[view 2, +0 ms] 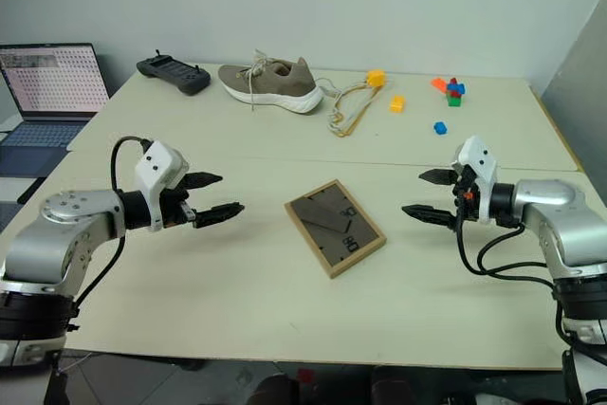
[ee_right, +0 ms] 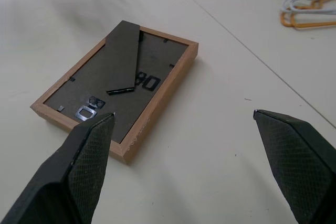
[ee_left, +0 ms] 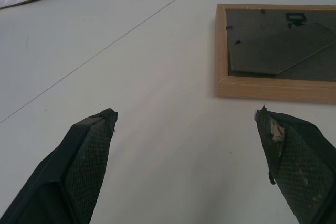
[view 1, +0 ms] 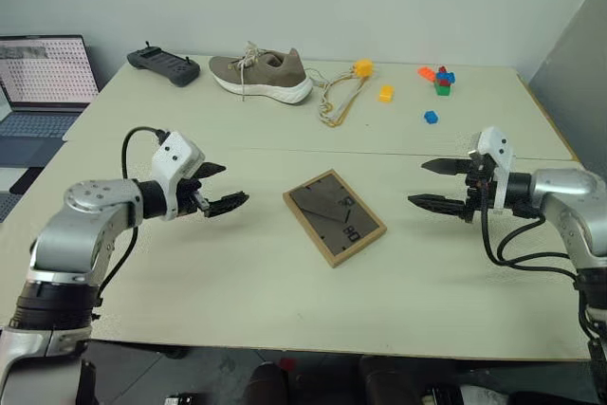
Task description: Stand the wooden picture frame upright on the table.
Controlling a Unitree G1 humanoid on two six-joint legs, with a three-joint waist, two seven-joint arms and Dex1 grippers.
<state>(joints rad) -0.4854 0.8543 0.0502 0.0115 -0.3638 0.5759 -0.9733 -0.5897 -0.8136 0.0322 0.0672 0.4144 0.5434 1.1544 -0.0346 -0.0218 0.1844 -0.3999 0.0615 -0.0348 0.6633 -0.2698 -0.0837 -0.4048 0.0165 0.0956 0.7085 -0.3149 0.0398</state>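
1. Nearest the camera is the bare near strip of the bench (view 1: 285,320); above it, the left tool (view 1: 220,188) and the right tool (view 1: 438,184) hang just over the top on either side of the middle.
2. The wooden picture frame (view 1: 334,216) lies flat and face down between them, near the centre of the near bench top, just on the near side of the seam. It sits skewed to the bench edges, well apart from both tools.
3. Its dark backing faces up, with the stand flap (ee_right: 123,59) folded almost flat against it and small clips along the rim.
4. Handling, as a judgement: it looks light and stiff, with hard wood edges that give a firm pinch. The face underneath may be glazed, so it should be tipped up gently rather than dropped.
5. Where to take hold: probably across the two long wood edges, or under one short edge to lever it up. The thin flap looks weak and must swing out for the frame to stand.
6. The left tool's fingers are spread wide, holding and touching nothing.
7. The right tool is likewise spread wide and empty, pointing toward the frame.
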